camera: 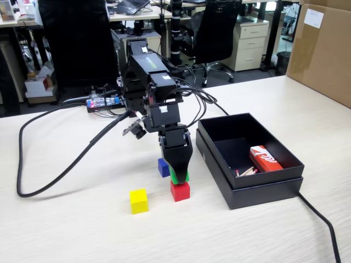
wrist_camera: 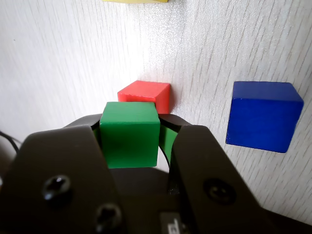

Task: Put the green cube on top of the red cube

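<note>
My gripper (wrist_camera: 130, 121) is shut on the green cube (wrist_camera: 129, 136), one black jaw on each side of it. The red cube (wrist_camera: 146, 95) lies on the pale wooden table just beyond and below the green one, partly covered by it in the wrist view. In the fixed view the gripper (camera: 179, 174) points straight down, with the green cube (camera: 185, 177) directly over the red cube (camera: 180, 192). The two look as if they are touching, but I cannot tell whether the green cube rests on the red one.
A blue cube (camera: 163, 167) sits just behind and left of the red one, and a yellow cube (camera: 139, 200) lies at front left. A black open box (camera: 258, 189) with a red-and-white packet (camera: 265, 159) stands to the right. Thick cables (camera: 66, 164) cross the left side of the table.
</note>
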`<state>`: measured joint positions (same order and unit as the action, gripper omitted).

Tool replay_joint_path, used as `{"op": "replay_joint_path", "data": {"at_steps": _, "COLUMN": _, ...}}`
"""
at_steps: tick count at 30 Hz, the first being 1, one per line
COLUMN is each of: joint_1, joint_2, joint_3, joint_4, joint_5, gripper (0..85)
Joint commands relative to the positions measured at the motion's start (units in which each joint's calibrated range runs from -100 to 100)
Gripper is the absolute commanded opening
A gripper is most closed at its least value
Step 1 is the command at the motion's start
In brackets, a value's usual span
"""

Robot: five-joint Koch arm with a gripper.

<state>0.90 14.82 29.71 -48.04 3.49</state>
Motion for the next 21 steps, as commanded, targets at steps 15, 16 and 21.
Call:
{"op": "replay_joint_path", "data": {"at_steps": 15, "joint_1": 0.54, "joint_2": -1.34, "joint_3": 3.47, "joint_4": -0.03, "joint_5": -0.20, "gripper": 35.6}}
{"op": "replay_joint_path", "data": {"at_steps": 16, "joint_1": 0.54, "joint_2": -1.34, "joint_3": 3.38, "joint_4": -0.03, "joint_5": -0.20, "gripper": 37.6}}
{"op": "replay_joint_path", "data": {"at_steps": 21, "joint_1": 0.44, "joint_2": -2.95, "joint_3": 2.93, "joint_4": -0.03, "joint_5": -0.34, "gripper": 44.5}}
